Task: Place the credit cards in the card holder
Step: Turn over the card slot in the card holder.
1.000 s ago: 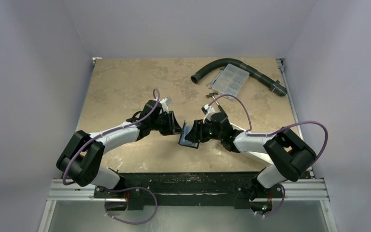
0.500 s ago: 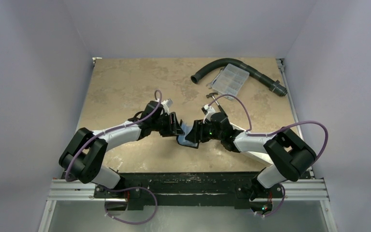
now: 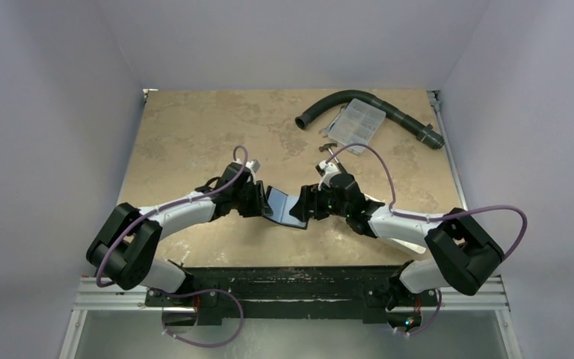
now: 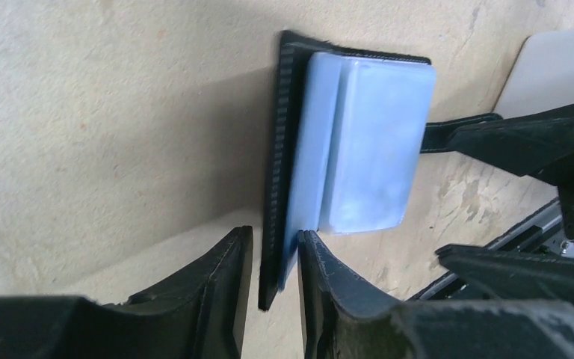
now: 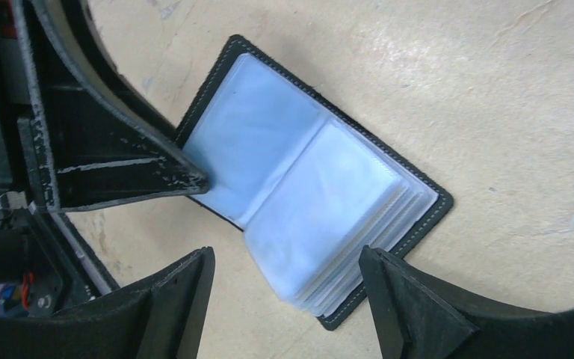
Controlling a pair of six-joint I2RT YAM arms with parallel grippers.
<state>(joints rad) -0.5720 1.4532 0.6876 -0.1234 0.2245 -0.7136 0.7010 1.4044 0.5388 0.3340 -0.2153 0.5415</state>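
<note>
The card holder (image 3: pixel 284 206) is a black folding case spread open between my two grippers, its pale blue-grey sleeves (image 5: pixel 306 194) showing. My left gripper (image 4: pixel 273 235) is closing on the edge of the left cover (image 4: pixel 276 149). One finger (image 5: pixel 157 172) presses the blue inside. My right gripper (image 5: pixel 286 254) is open and straddles the stack of sleeves on the right half, with a gap on both sides. In the top view the left gripper (image 3: pixel 263 202) and the right gripper (image 3: pixel 304 206) face each other across the holder. No credit cards are in view.
A curved black hose (image 3: pixel 374 103) lies at the back right of the tan table (image 3: pixel 194 134). A clear compartment box (image 3: pixel 353 124) rests against it. The table's right rail (image 3: pixel 448 157) runs close behind my right arm.
My right gripper has opened wider and let go of the card holder. My left gripper has come down and is closing on the left cover, and the holder now lies spread wider.
</note>
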